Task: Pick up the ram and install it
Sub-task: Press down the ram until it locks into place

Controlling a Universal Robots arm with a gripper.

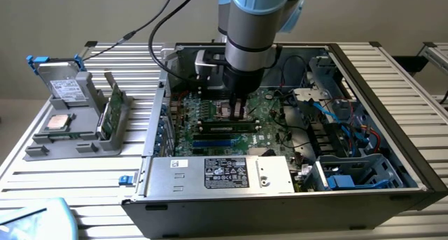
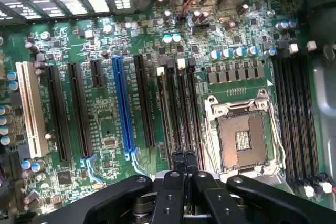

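One grey-and-blue robot arm (image 1: 253, 19) reaches down into the open black desktop computer case (image 1: 392, 93) that lies on its side on the slatted metal table (image 1: 77, 182). Its black gripper (image 1: 236, 110) hangs just over the green motherboard (image 1: 210, 106), with the two fingers pressed together and nothing between them. From the wrist view the clenched fingertips (image 2: 185, 159) sit right at the end of a bank of long black memory slots (image 2: 178, 111), between the blue expansion slot (image 2: 123, 108) and the open silver processor socket (image 2: 240, 135). In the exterior view a long, narrow dark ram stick (image 1: 227, 127) lies seated flat across the board, just beside and below the fingertips; whether the fingers touch it I cannot tell. Off to the exterior view's left, well apart from the case, a grey plastic parts holder (image 1: 70, 140) stands on the table. It carries a grey boxy drive with blue tabs (image 1: 60, 82) leaning at the back, a square silver-topped processor chip (image 1: 57, 122) lying in front of it, and a green circuit-board stick (image 1: 112, 111) standing on edge in a slot on the side nearer the case. A silver power supply box with a black label (image 1: 224, 174) fills the near edge of the case.
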